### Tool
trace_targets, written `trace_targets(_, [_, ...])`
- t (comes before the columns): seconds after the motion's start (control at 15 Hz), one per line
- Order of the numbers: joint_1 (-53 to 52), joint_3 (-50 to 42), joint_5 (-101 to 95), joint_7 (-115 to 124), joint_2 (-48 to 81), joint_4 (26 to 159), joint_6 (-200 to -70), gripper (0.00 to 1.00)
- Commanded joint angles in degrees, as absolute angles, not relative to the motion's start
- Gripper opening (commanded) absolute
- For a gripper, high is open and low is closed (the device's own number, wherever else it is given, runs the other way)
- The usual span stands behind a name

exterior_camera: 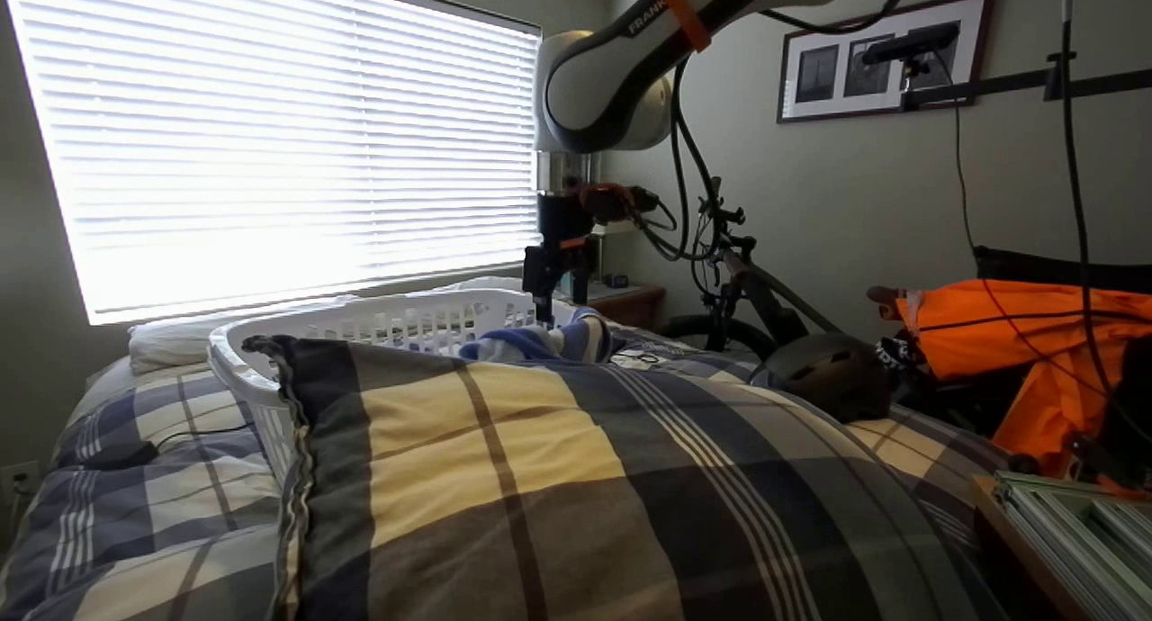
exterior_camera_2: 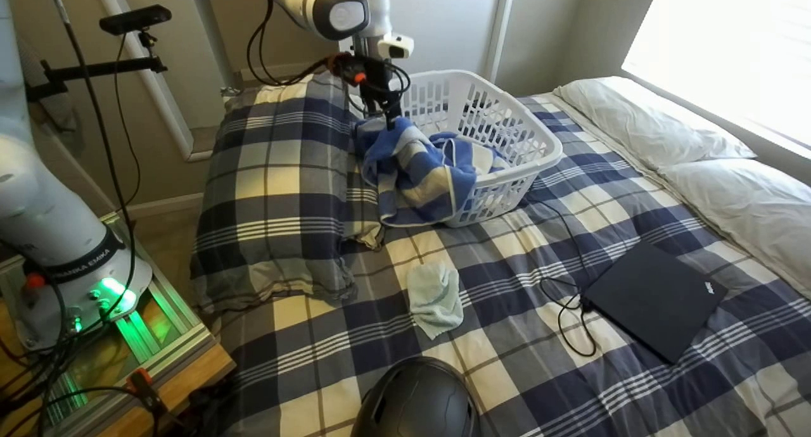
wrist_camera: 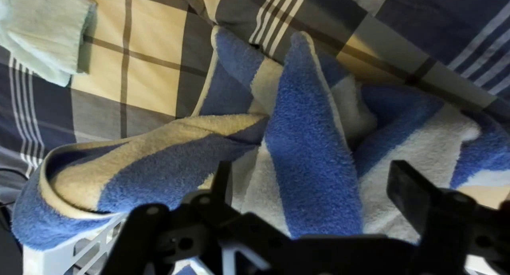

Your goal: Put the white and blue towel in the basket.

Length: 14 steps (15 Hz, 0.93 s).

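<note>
Gripper [wrist_camera: 310, 173] fills the bottom of my wrist view, fingers [wrist_camera: 410, 195] well apart. Towel [wrist_camera: 312, 147] is right below, one blue fold running out from the gap between them; can't tell if either finger touches it. In both exterior views I have the gripper pointing down at the towel. Towel's slung over the rim of the basket [exterior_camera_2: 550, 155], part inside, part hanging outside toward the bed [exterior_camera_2: 513, 335], next to the pillow [exterior_camera_2: 279, 183]. Looks: broad blue and white stripes, fuzzy pile, pale hem, all rumpled, one edge curled by the rim. White reads cream at left in my wrist view, greyer at right. Pale cloth [exterior_camera_2: 436, 297] lies on the bed, apart from it
</note>
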State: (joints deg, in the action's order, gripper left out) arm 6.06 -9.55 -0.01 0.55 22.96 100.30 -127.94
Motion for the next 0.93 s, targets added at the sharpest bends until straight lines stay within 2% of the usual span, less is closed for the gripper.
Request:
trace_targets(0.0, [7.0, -8.5, -0.2, 0.8, 22.9, 100.6, -128.3, 1.0])
trace_targets(0.4, [8.0, -6.8, 3.4, -0.7, 24.7, 100.6, -131.2, 1.0])
trace_targets(0.87, [9.5, -1.8, 11.5, -1.4, 32.0, 101.9, -149.2, 1.0])
